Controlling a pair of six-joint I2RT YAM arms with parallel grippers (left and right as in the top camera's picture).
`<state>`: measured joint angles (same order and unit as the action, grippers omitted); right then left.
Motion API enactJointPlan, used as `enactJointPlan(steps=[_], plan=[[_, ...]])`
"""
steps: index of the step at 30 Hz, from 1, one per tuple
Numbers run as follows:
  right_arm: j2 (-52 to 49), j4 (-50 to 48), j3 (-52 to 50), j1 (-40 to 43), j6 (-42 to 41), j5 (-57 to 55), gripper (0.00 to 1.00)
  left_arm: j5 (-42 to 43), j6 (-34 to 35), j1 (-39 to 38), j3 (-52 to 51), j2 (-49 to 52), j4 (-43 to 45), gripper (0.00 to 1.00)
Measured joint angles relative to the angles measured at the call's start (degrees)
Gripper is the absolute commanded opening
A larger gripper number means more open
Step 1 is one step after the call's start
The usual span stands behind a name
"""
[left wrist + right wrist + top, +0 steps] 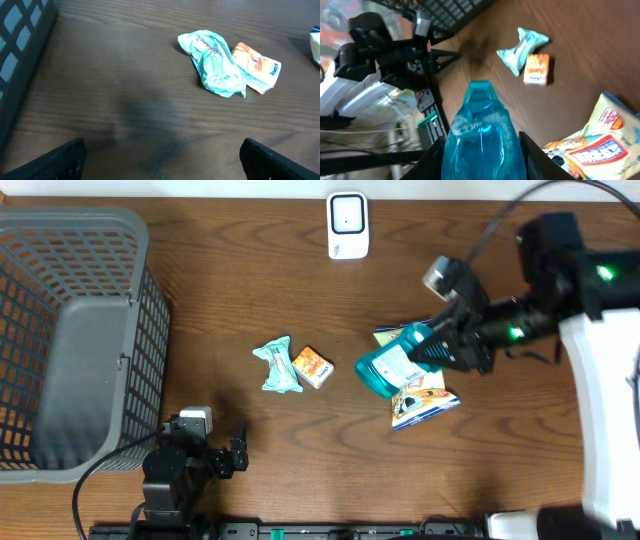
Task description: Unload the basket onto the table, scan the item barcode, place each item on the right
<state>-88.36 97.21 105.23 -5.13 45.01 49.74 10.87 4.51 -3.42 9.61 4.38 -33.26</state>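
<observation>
Gripping the teal bottle [385, 370] in my right claw [428, 352], well short of the scanner [347, 225], I risk its slick body slipping out; my left claw [232, 452] idles open.

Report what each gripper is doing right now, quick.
Left gripper: open, holding nothing, low over the table.
Right gripper: closed on the blue bottle, held above the snack packets.
</observation>
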Motion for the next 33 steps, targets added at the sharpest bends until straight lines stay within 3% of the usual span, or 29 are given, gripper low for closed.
enactJointPlan(steps=[7,16,27,30,33], plan=[[7.0,0.0,-0.9,1.6,1.9,0.5,0.08,0.0,0.0,0.0,0.0,0.0,0.0,0.98],[7.6,-2.8,-3.5,1.6,2.3,1.9,0.07,0.0,0.0,0.0,0.0,0.0,0.0,0.98],[7.4,-22.6,-16.1,1.6,-0.5,3.4,0.11,0.0,0.0,0.0,0.0,0.0,0.0,0.98],[7.3,-30.2,-18.0,1.1,-2.6,2.6,0.03,0.0,0.0,0.0,0.0,0.0,0.0,0.98],[7.3,-37.6,-19.1,-0.6,-6.6,-1.1,0.06,0.0,0.0,0.0,0.0,0.0,0.0,0.98]])
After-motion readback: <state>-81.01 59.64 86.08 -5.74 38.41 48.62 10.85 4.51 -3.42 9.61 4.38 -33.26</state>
